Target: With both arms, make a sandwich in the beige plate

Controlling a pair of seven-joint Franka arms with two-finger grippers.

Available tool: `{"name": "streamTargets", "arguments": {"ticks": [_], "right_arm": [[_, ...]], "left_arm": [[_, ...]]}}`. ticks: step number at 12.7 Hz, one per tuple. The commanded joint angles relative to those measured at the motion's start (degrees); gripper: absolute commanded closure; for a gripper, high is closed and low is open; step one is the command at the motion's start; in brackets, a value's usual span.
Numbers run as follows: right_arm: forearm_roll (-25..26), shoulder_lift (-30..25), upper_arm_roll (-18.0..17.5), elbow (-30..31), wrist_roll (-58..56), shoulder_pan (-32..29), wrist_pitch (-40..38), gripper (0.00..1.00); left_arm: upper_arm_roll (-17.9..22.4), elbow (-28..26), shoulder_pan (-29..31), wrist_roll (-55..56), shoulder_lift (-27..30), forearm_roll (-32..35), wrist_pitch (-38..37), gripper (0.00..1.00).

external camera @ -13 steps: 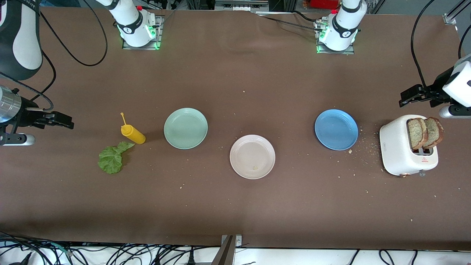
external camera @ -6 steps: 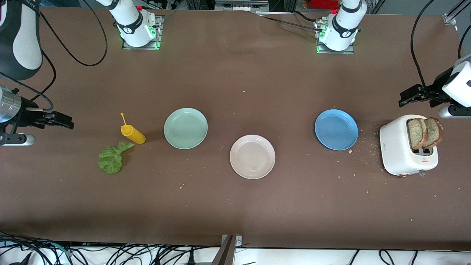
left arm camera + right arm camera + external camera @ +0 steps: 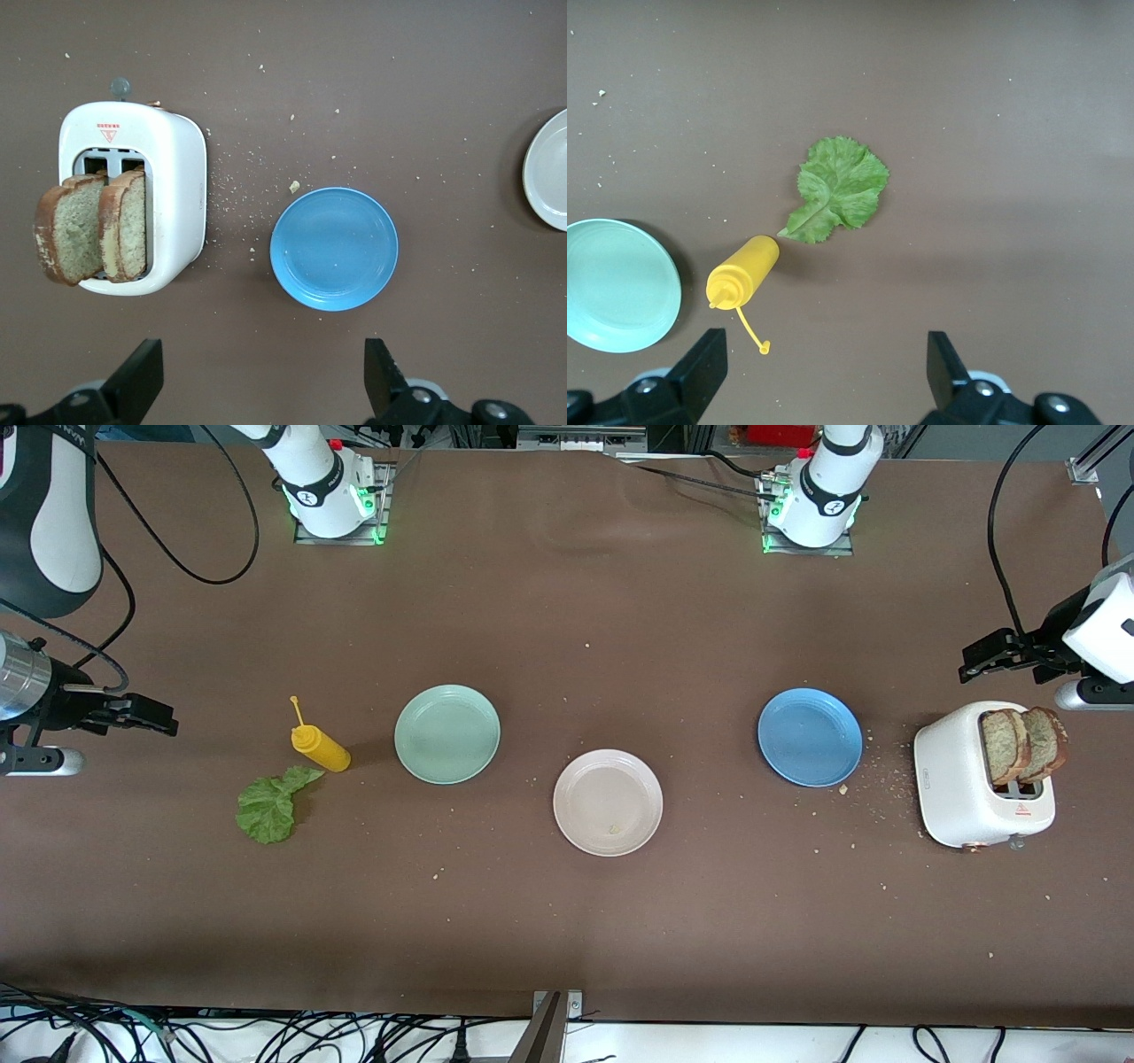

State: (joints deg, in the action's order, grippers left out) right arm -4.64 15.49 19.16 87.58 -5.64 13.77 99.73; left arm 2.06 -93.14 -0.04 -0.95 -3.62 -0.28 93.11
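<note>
The beige plate lies bare near the table's middle, and its rim shows in the left wrist view. Two brown bread slices stand up out of a white toaster; the left wrist view shows them too. A ruffled green lettuce leaf lies flat toward the right arm's end. My left gripper hangs open and holds nothing, over the table beside the toaster. My right gripper is open too, holding nothing, over the table near the lettuce.
A blue plate lies between the beige plate and the toaster. A mint-green plate and a yellow squeeze bottle on its side lie beside the lettuce. Crumbs dot the brown tabletop round the toaster.
</note>
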Motion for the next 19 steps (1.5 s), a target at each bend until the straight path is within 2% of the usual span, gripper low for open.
{"name": "streamTargets", "arguments": {"ticks": [1,10,12,16,19], "right_arm": [[-0.3,0.6,0.0,-1.6,0.6,-0.1,-1.3,0.0],[-0.3,0.6,0.0,-1.6,0.5,-0.5,-1.2,0.0],[-0.3,0.7,0.0,-1.6,0.4,-0.5,-1.2,0.0],[-3.3,0.7,-0.1,-1.5,1.2,0.0,-1.2,0.0],[-3.4,0.8,-0.1,-1.5,1.5,0.0,-1.1,0.0]], "left_arm": [[-0.3,-0.1,0.0,-0.8,0.1,1.3,0.4,0.0],[-0.3,-0.5,0.6,-0.9,-0.5,1.5,1.6,0.0],[-0.2,-0.6,0.7,-1.5,-0.9,3.6,2.2,0.0],[-0.1,-1.0,4.9,-6.8,-5.9,3.8,6.1,0.0],[-0.1,-1.2,7.2,-10.1,-9.3,3.9,8.6,0.0]]}}
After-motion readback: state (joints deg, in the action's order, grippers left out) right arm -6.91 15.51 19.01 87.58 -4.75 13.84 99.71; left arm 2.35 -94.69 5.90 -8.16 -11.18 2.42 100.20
